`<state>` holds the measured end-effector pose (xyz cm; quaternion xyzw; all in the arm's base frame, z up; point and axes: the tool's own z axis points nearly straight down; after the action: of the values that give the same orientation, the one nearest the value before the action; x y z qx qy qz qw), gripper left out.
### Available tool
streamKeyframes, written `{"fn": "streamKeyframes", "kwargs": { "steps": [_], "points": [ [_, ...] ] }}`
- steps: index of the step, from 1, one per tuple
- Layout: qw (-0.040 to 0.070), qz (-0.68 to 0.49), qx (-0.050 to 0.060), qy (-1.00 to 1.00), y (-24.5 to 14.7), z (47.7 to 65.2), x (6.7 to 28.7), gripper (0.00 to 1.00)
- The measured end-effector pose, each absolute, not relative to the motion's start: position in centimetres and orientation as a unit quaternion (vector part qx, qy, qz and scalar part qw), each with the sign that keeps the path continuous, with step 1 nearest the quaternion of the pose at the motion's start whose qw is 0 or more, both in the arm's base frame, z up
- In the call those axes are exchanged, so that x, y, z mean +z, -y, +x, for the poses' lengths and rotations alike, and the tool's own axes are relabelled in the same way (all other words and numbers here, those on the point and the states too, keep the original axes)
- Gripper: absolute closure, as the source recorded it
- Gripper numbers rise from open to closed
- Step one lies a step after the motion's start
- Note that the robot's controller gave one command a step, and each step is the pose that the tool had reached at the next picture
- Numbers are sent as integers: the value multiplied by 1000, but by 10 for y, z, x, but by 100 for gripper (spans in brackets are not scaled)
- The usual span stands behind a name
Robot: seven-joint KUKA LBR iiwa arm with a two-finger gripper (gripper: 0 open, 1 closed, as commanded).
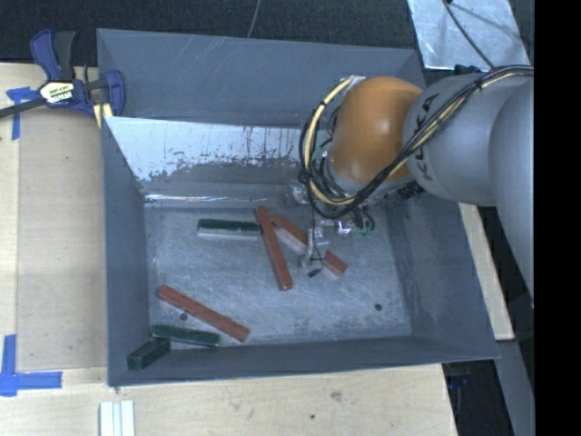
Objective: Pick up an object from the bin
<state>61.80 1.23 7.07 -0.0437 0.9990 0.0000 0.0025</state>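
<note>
The claw [315,263] hangs low over the middle of the grey metal bin [124,271], at a flat reddish-brown stick [295,234] which crosses a longer reddish-brown stick [276,254]. I cannot tell how far it is open or whether it has hold of anything. The likely risk is nipping both sticks where they cross, or the thin stick skidding flat along the floor.

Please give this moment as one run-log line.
gripper: low over crossed red-brown sticks, bin middle | grasp: cannot tell | rest: dark green stick beside, more sticks front left
</note>
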Motion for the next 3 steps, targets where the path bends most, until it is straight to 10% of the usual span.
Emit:
{"fn": "streamKeyframes", "kwargs": {
  "steps": [1,2,3],
  "points": [
    [2,37,0,-999,19,601,71,0],
    [5,-3,-1,-1000,68,603,72,100],
    [5,-2,-1,-1000,68,603,72,100]
  ]
}}
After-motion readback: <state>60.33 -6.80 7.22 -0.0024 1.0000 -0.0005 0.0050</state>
